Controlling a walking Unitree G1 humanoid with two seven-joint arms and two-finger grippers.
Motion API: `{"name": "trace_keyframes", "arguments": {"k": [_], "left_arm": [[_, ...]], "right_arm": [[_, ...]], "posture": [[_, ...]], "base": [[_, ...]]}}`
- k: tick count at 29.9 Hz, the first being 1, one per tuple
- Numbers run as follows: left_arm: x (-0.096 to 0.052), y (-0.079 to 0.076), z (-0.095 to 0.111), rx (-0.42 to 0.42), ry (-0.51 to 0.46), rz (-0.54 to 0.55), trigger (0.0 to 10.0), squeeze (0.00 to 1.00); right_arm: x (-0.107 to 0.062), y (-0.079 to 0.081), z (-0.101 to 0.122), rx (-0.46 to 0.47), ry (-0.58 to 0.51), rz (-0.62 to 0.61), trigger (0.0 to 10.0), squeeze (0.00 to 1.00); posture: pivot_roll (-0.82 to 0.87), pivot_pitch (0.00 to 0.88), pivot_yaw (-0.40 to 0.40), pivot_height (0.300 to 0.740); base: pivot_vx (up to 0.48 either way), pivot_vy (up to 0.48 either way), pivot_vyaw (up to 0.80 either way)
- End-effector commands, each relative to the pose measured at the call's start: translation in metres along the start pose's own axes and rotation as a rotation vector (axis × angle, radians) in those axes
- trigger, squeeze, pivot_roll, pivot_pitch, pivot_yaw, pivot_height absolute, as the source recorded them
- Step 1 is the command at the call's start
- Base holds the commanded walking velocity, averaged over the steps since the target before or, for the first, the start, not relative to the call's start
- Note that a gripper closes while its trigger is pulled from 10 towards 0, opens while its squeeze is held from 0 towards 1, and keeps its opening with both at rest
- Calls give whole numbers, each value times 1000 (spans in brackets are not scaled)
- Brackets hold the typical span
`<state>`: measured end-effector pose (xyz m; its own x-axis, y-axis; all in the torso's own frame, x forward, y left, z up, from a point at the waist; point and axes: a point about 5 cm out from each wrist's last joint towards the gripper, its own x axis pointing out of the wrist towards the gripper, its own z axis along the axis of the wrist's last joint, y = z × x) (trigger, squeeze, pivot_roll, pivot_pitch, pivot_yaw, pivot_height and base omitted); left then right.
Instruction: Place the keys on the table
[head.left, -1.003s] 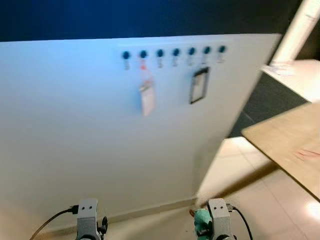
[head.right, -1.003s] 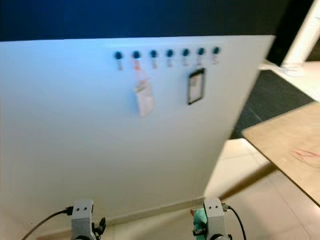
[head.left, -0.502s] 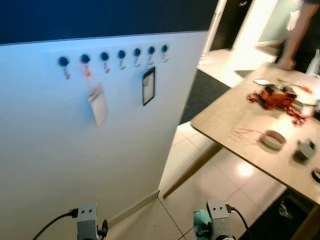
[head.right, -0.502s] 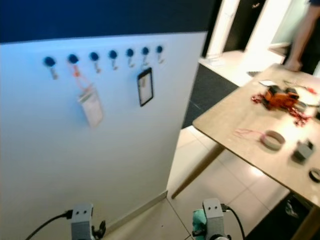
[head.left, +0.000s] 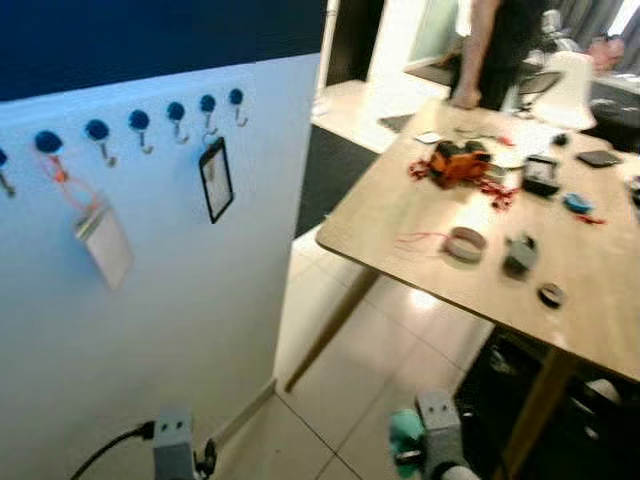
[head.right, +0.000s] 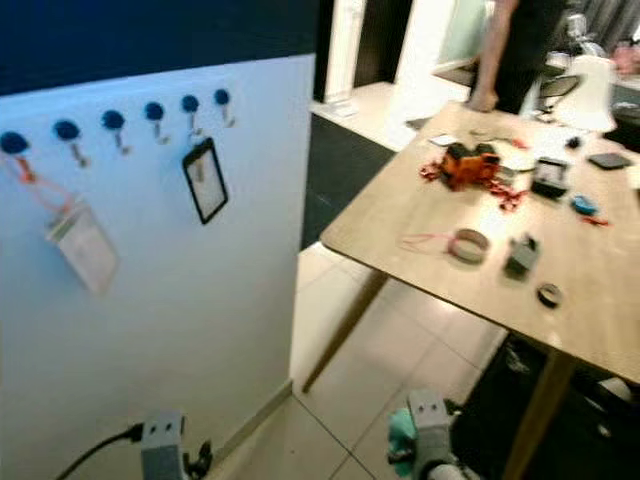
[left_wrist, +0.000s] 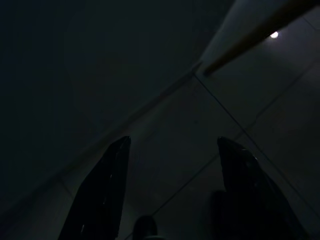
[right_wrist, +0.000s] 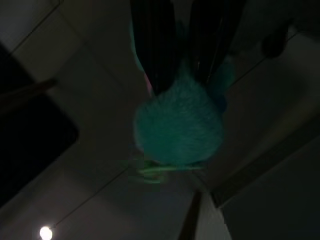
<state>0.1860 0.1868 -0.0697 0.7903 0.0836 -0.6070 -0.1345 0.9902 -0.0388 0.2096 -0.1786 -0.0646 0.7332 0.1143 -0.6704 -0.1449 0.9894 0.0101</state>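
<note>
While the head camera swings blurred past a white wall panel (head.left: 150, 300) with its row of blue hooks (head.left: 140, 121), I read this step as the carry: get the keys to the table (head.left: 420, 235) before anything is let go. My right gripper (right_wrist: 182, 65) hangs low over the tiled floor (head.left: 350, 370), its two black fingers closed on a fluffy teal keychain pompom (right_wrist: 177, 125) that dangles from their tips; I take this for the keys, though no metal can be made out in the dark wrist view. From the head views the same teal tuft (head.right: 401, 428) shows beside the right wrist. My left gripper (left_wrist: 170, 192) hangs idle, fingers spread apart with nothing between them.

The wooden table stands ahead and to the right, with a person (head.left: 500, 45) at its far end. Its surface carries an orange tool (head.left: 460, 162) among red cords, a tape roll (head.left: 465, 243), a small grey block (head.left: 520, 254) and a dark ring (head.left: 549, 294).

To do this well, I judge I should finish turning and square up to the near edge, then raise the right arm above the tabletop. The bare wood near the corner, short of the tape roll, looks the safest landing. The pompom may swing, so I would move slowly, lower until it rests, and only then part the fingers.
</note>
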Motion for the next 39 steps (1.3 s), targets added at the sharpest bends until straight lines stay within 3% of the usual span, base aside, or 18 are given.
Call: {"name": "trace_keyframes", "arguments": {"k": [1, 39], "left_arm": [[1, -2, 1, 9, -3, -6, 10000, 0], [1, 6, 5, -11, -14, 19, 10000, 0]], "right_arm": [[-2, -6, -3, -9, 19, -14, 10000, 0], [-2, -1, -8, 8, 30, -9, 10000, 0]], "posture": [[18, 55, -72, 740], [30, 56, -53, 740]], "base": [[0, 0, -800], [0, 0, -800]]}}
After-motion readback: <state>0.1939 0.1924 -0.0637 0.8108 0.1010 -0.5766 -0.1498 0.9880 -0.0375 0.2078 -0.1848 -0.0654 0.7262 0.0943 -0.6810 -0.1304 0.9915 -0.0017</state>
